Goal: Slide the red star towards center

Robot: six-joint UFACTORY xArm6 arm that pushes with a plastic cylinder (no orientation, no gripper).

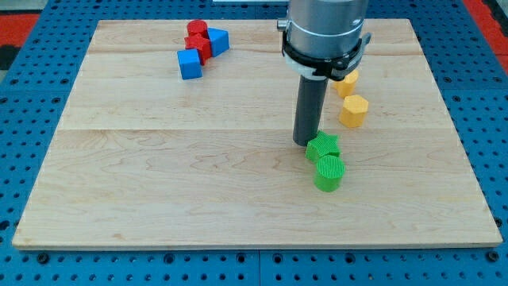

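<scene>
The red star [198, 45] lies near the view's top left on the wooden board [159, 175], wedged among a red cylinder [196, 29], a blue cube [190, 63] and a blue triangular block [218, 40]. My tip [306, 142] rests on the board near the middle, far to the right of and below the red star. It stands right beside the upper left of a green star [324, 147], and I cannot tell if they touch.
A green cylinder [329, 172] sits just below the green star. Two yellow blocks stand right of the rod: a hexagonal one [354, 110] and another [347, 82] partly behind the arm. Blue pegboard surrounds the board.
</scene>
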